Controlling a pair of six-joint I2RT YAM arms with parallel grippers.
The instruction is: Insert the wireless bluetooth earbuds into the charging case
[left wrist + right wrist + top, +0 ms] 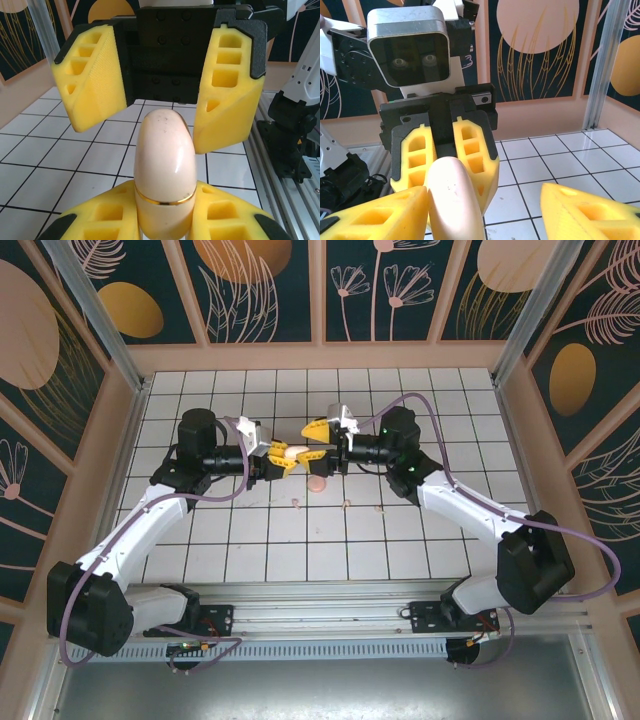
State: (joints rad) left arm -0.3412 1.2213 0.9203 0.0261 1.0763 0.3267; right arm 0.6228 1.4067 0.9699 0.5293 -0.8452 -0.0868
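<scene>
My left gripper (285, 456) is shut on the charging case (162, 155), a smooth cream-pink oval with a thin gold seam. It holds the case on edge above the table, the rounded end pointing at the right gripper. My right gripper (314, 440) faces it, open, its yellow fingers (227, 90) standing to either side of the case's free end. In the right wrist view one fingertip (375, 215) rests against the case (452, 195) and the other is well apart. Two tiny pale earbuds (296, 504) (346, 504) lie on the tiles below the grippers.
A small salmon-pink round thing (317, 483) lies on the white grid table (450, 420) just under the grippers. Another pale speck (380, 508) sits to the right of the buds. Wooden walls and metal posts (520, 330) enclose the table.
</scene>
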